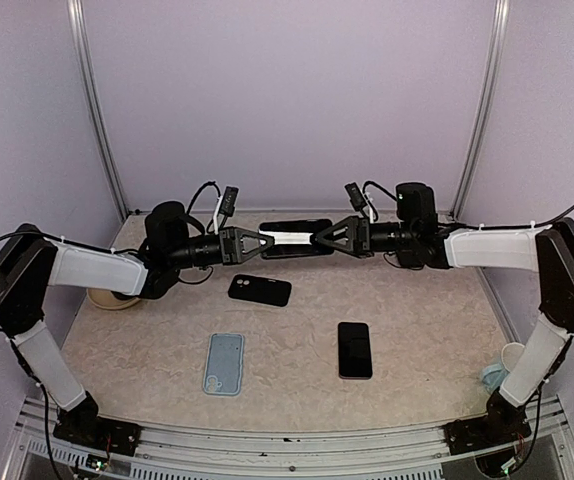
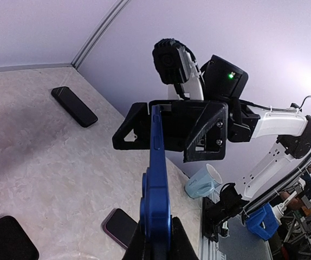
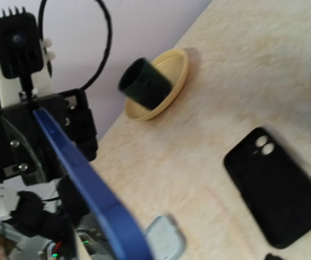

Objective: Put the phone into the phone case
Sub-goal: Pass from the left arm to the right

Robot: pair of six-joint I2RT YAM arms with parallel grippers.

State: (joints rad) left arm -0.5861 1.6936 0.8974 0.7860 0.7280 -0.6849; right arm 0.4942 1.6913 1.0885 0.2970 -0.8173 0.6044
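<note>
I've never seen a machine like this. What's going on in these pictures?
These are two robot arms bolted to a table. One picture looks down from above; the other two come from cameras on the wrists. The left arm has its jaws shut on a flat blue thing, phone or case, held in the air. The right arm has its jaws open around the other end. On the table lie a black case, a black phone and a pale blue case.
</note>
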